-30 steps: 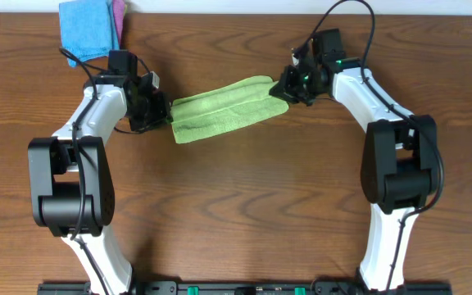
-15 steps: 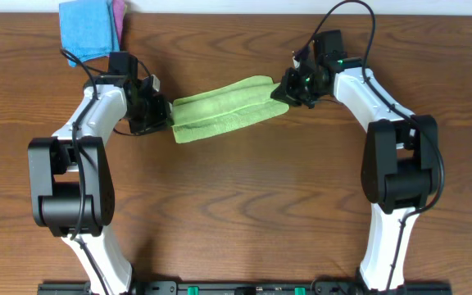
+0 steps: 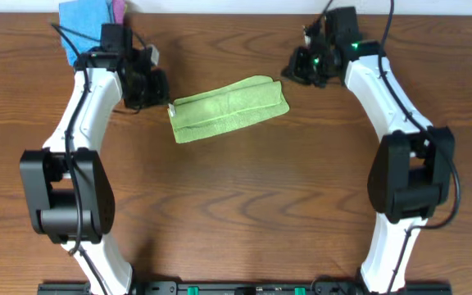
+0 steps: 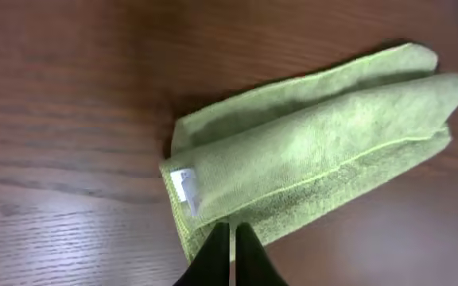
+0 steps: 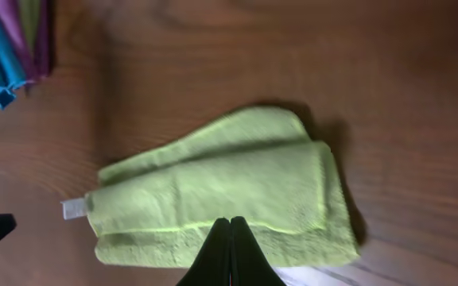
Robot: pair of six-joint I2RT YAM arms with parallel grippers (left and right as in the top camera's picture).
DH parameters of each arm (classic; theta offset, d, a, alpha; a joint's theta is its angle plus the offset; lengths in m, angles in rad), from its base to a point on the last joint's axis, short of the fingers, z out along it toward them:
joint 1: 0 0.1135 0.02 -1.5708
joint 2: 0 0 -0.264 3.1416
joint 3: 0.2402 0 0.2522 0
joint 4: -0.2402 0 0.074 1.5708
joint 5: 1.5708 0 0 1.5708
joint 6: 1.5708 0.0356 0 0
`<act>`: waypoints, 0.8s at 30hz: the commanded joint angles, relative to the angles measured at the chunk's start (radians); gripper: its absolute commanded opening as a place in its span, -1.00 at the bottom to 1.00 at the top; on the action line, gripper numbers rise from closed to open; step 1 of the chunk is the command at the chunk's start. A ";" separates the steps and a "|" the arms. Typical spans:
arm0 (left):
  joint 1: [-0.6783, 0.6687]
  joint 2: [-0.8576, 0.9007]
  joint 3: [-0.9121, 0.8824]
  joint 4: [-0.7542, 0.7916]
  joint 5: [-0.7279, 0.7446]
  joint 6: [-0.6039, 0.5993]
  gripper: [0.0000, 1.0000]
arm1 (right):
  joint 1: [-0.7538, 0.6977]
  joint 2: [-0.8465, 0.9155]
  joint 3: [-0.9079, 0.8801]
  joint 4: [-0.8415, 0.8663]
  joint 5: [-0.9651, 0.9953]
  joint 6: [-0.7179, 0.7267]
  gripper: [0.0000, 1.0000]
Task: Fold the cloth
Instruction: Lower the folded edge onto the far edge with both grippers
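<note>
Pictured at mid-counter (image 3: 236, 205): the cloth (image 3: 229, 107), doubled lengthwise into a slanted band, the upper layer narrower than the lower, with a strip of the under-layer showing along the long edges. Lying flat on the wood with nothing gripping it, apparently set down to let the fold settle under its own weight. White tag (image 4: 184, 187) at the end nearest the left arm (image 3: 88, 98).

Left jaws pressed together and empty, raised off the fabric, tips aimed at the near long edge just beside the tag in the left wrist view. Right jaws likewise closed on nothing, tips aimed at the middle of a long edge in the right wrist view.

From overhead, both sets of jaws clear of the cloth: the left ones beyond the tag end, the right ones, on the right arm (image 3: 383, 90), beyond the opposite end, neither touching. Probably held apart to leave the fold undisturbed. One lengthwise fold seemingly complete, with a second across the band possibly to come.

Blue cloth (image 3: 84, 24) and pink cloth (image 3: 119, 10) stacked at the far left corner, well apart from the green band and out of play.
</note>
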 commanded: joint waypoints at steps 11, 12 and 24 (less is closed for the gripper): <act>-0.120 0.035 -0.222 0.172 -0.346 -0.114 -0.88 | 0.084 0.086 0.013 0.002 0.188 -0.061 -0.97; -0.121 0.035 -0.234 0.185 -0.346 -0.114 -0.88 | 0.087 0.087 0.013 0.008 0.188 -0.077 -0.97; -0.129 0.035 -0.264 0.232 -0.330 -0.140 -0.88 | 0.128 0.153 0.013 0.048 0.240 -0.118 -0.97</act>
